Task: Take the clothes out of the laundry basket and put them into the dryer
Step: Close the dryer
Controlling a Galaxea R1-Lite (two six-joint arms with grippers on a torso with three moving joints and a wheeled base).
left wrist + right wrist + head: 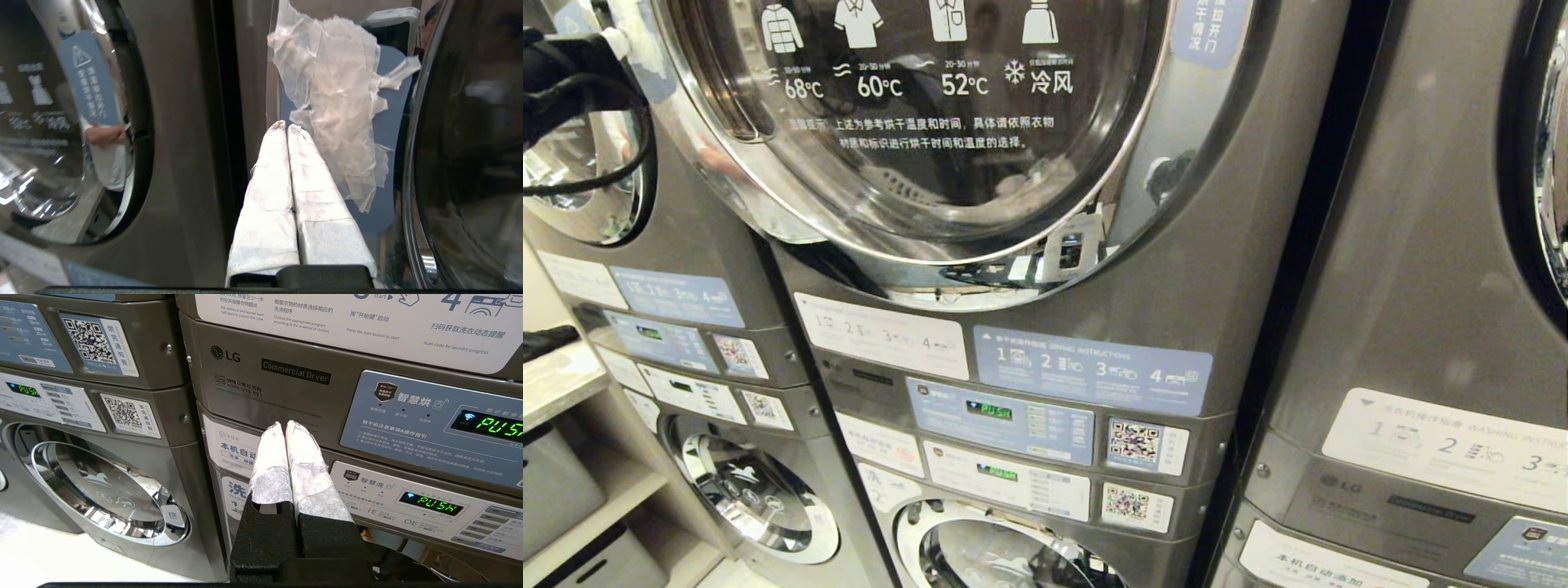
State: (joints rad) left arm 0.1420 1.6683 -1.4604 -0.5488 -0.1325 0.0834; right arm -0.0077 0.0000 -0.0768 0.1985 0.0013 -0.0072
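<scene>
The dryer (1029, 343) fills the head view. Its round glass door (915, 106) carries white temperature icons, and reflections show at its lower rim. My left arm (564, 73) reaches in at the upper left by the door's edge. My left gripper (287, 125) is shut and empty. Its white-wrapped fingers (269, 192) point at a blue label with torn clear film (339, 102) on a chrome door rim. My right gripper (282, 424) is shut and empty, low before a control panel (429, 424). The clothes and the laundry basket are out of view.
More stacked machines stand on both sides (1421, 327), with a dark gap (1307, 269) to the right. Washer doors (752, 490) sit below. Shelves with grey bins (556, 482) stand at the far left.
</scene>
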